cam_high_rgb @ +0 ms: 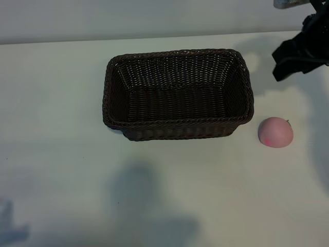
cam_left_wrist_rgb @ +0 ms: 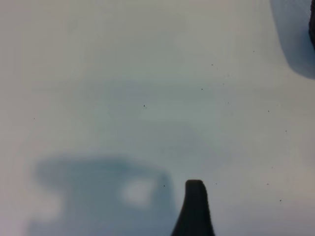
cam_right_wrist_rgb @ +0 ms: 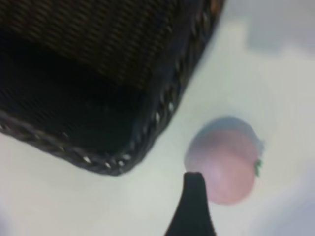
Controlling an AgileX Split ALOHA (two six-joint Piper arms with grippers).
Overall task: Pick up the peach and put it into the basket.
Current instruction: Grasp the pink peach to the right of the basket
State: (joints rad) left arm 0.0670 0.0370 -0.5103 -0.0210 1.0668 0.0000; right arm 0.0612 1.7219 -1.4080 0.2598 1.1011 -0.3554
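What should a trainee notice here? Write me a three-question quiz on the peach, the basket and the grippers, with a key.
1. True or false: the peach already lies inside the basket.
2. In the exterior view, on which side of the basket does the peach sit? A) left B) right C) behind it
3. Fill in: the right gripper is above the table near the peach, and its jaws are ____.

Key:
1. False; it lies on the table, apart from the basket, which holds nothing.
2. B; beside the basket's near right corner.
3. Open; it holds nothing. The left gripper's one visible finger is over bare table, away from both things.
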